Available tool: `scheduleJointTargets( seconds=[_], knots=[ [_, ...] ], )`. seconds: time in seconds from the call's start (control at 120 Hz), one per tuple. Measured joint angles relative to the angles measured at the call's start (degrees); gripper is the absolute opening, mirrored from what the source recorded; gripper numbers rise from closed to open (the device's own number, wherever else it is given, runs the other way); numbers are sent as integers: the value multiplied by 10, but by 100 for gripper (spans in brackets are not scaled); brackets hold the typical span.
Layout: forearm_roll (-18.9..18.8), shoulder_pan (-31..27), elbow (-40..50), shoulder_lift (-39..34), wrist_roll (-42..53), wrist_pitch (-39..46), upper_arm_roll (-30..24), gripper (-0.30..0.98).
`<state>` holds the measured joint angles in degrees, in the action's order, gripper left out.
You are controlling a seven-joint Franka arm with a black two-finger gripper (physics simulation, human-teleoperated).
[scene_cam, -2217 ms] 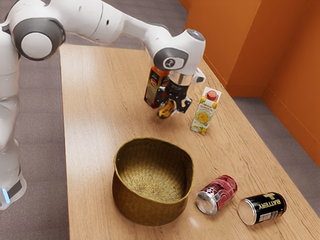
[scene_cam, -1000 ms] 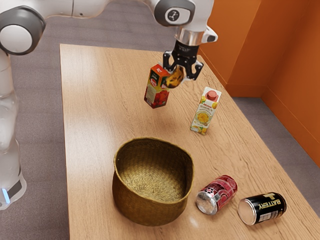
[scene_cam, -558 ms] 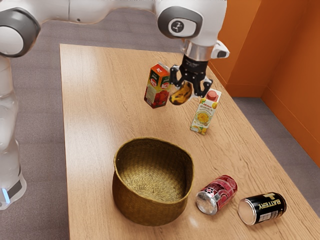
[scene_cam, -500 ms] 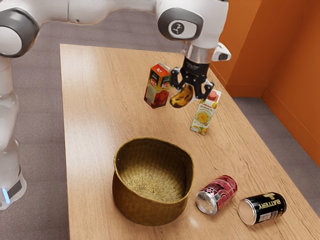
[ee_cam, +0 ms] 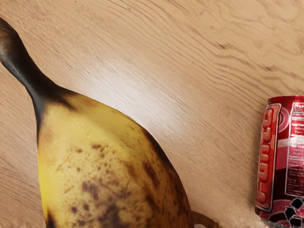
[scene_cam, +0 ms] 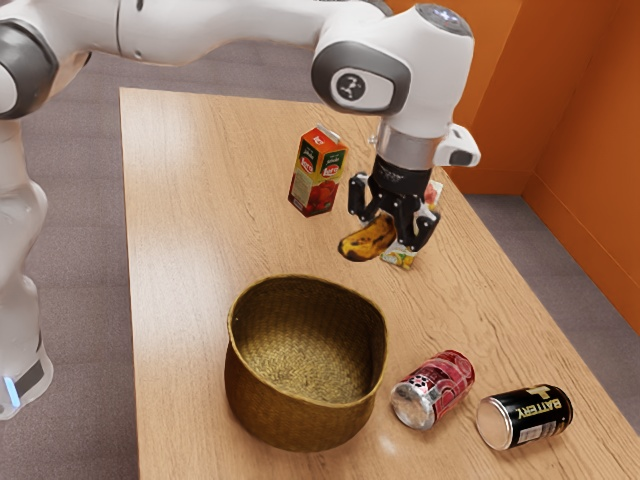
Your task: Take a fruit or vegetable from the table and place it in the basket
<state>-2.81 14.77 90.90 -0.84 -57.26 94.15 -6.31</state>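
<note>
Your gripper (scene_cam: 391, 231), pinching the banana (scene_cam: 366, 240) aloft, has just swung closer to the basket (scene_cam: 300, 425), which sits at its 7 o'clock in the exterior view; pick looks done, carry underway, keep toward 7 before you release

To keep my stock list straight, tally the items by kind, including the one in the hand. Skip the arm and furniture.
Banana: 1, in the hand
Cartons: 2, the red carton and the white carton, partly hidden
Cans: 2, the red can and the black can
Basket: 1
Total: 6
</note>
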Motion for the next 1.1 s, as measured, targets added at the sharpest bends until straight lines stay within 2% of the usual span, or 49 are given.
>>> scheduleJointTargets(
  seconds=[0.292,0.783,1.1],
  knots=[
    [1,0,0,-1,-6,0,-1,13],
    [5,-113,2,0,-14,1,-20,13],
    [13,-143,2,5,-17,-1,-18,14]
  ],
)
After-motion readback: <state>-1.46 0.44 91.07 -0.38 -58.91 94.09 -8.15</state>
